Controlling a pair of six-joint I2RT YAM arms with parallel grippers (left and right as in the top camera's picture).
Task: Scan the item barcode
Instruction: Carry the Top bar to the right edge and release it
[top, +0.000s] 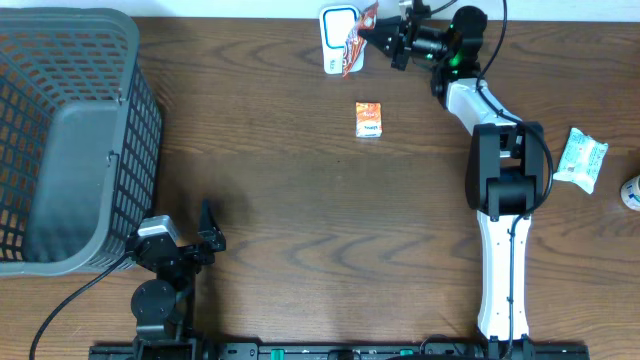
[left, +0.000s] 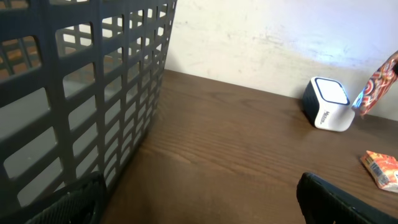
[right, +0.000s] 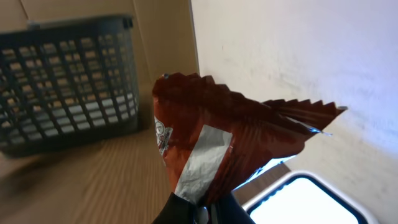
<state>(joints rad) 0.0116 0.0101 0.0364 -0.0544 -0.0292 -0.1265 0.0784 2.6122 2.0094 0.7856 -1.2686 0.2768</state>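
Red-orange crinkled foil snack packet (right: 217, 143) is showing a silver seam strip down one face, a small round white mark near its left edge, and a zigzag crimped end. Right gripper (right: 200, 210) is pinching the packet's lower end with jaws closed on the foil; nothing else is gripping it.

Packet is hanging in the air at the far edge of the brown wooden surface (top: 300, 200). From overhead it is overlapping the right side of the white box-shaped scanner with the blue-rimmed window (top: 333, 40). Whether foil and scanner are touching, I cannot tell. In the right wrist view the scanner's window is glowing white just below the packet.

From overhead the packet's long axis is running roughly far-to-near, tilted, with the far end leaning right. In the right wrist view the crimped end is pointing away from the gripper, toward the pale wall.

Left gripper (left: 199, 193) is raised at the near left with jaws spread wide, holding nothing, just beside the grey plastic lattice basket (top: 70, 130).

Small orange sachet (top: 369, 119) is lying flat on the surface, nearer than the scanner and apart from it. White-and-teal wrapped pack (top: 581, 160) is lying at the right edge.
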